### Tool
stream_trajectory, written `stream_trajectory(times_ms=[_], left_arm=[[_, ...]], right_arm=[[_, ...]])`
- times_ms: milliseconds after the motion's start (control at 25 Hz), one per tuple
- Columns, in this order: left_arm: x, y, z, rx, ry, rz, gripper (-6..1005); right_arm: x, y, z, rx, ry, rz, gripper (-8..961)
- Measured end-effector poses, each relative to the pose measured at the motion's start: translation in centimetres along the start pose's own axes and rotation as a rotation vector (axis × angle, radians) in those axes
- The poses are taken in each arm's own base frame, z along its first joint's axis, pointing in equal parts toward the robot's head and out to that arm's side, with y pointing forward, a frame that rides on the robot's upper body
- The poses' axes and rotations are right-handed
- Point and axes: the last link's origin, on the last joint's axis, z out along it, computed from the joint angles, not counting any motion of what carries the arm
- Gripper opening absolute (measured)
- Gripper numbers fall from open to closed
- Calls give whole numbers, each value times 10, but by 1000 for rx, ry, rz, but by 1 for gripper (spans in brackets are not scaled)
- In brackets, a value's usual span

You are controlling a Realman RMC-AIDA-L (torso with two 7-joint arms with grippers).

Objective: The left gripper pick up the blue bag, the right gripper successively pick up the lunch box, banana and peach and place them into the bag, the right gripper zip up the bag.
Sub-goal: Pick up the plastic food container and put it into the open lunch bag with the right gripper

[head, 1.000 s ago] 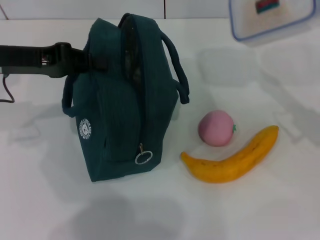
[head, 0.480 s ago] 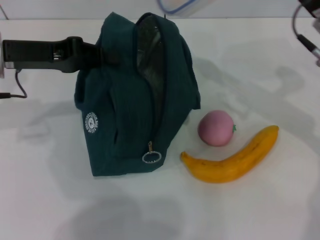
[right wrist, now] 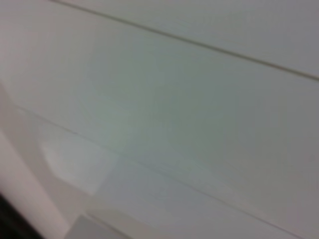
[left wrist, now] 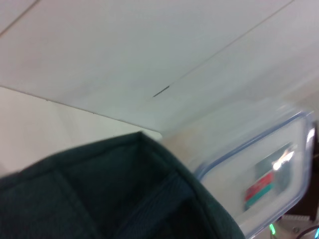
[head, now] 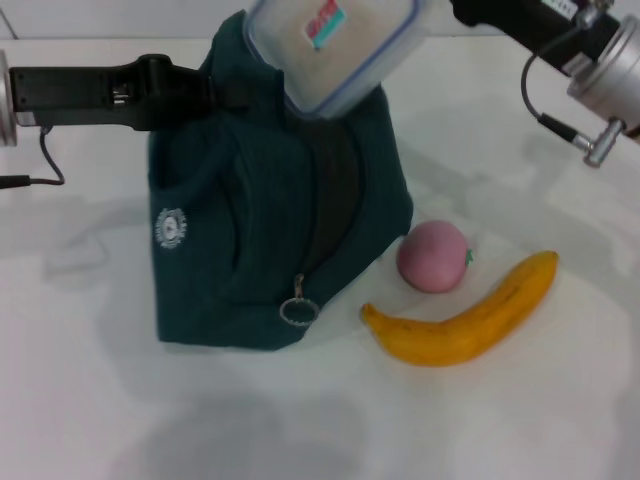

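While our left gripper (head: pixel 205 92) stays clamped on the blue bag's (head: pixel 270 230) top edge to prop the mouth open on the worktop (head: pixel 80 400), our right gripper (head: pixel 455 12) holds the lunch box (head: pixel 335 45) tilted over it — jaws closed on the box, we judge. Peach (head: pixel 432 256) and banana (head: pixel 465 315) wait beside the bag.

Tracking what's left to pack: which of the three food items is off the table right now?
The lunch box, held tilted over the blue bag. The peach and banana lie on the table.

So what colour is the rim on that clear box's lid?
Blue. The lunch box lid has a blue rim, clearest in the head view.
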Motion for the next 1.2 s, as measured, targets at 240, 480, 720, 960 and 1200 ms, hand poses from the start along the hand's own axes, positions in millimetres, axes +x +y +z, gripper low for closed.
stream_trajectory(times_ms=[240,480,720,960,1200], left_arm=[[-2,-2,0,-10,8,-13,35],[-2,-3,2,-19,6,-12,35],[-3,-4,1,-17,5,-15,35],[-5,-5,1,-16,4,-19,35],[-6,-6,0,-12,-1,-21,35]], right_arm=[[9,-12,-14,74,9,8,103],[25,-20,-1,133,115,-11,106],[35,-24,14,178,185,-45,110],[39,-30,24,228,222,-67,112],[37,-30,21,230,219,-89,115]])
